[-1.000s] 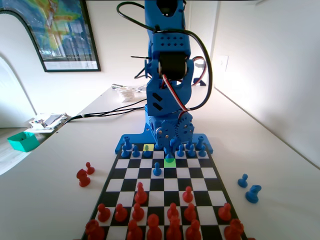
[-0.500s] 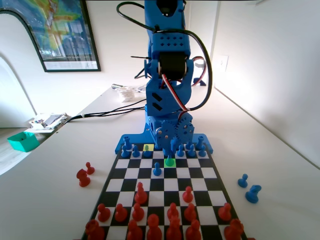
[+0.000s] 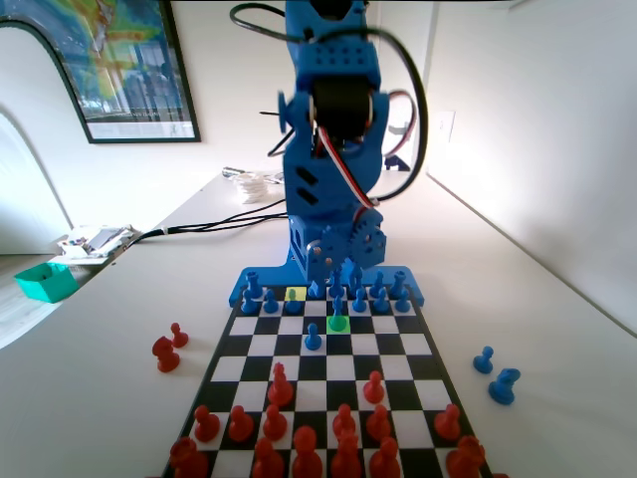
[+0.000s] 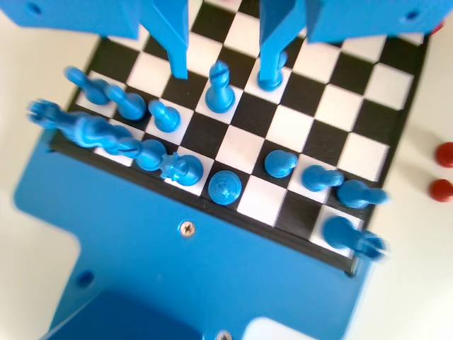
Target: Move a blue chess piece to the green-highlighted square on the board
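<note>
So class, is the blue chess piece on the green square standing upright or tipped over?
Upright. In the wrist view the blue chess piece stands on its round base between the open fingers; in the fixed view it stands on the green-highlighted square.

Fixed view: red chess pieces crowd near rows. Two more red pieces on table, left of chequered squares. Two blue pieces on table at right, near one bigger. Blue pawn alone on third row from far end. Teal tray far left at table edge; beside it, small clutter. Black cables run across table. Framed poster on left wall. White wall outlet on right.
</note>
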`<state>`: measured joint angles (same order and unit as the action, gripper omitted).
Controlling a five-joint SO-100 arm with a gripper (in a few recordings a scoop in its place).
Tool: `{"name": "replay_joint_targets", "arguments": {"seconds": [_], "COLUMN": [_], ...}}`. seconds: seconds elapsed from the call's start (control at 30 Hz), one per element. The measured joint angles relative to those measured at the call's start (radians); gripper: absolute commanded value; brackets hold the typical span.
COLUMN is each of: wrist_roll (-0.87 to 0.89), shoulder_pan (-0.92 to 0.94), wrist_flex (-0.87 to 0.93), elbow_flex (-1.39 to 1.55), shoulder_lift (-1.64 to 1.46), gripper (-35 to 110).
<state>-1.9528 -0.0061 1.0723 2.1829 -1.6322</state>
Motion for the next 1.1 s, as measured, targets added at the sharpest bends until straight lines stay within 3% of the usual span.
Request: {"name": "replay_joint_targets", "arguments": {"seconds": [0.23,0.5,0.87,1.1], "wrist_roll": [-0.049,-0.075,-0.069,0.054], "shoulder_pan": [0.031,0.094,0.126,0.107], "wrist_flex": [0.275,0.531,0.742,0.715], "elbow_flex": [-0.15,-0.233,-0.241,-0.172], "shoulder_lift": [-0.114,-0.376,-0.871,-1.098], "gripper": [5,2,1,1]}}
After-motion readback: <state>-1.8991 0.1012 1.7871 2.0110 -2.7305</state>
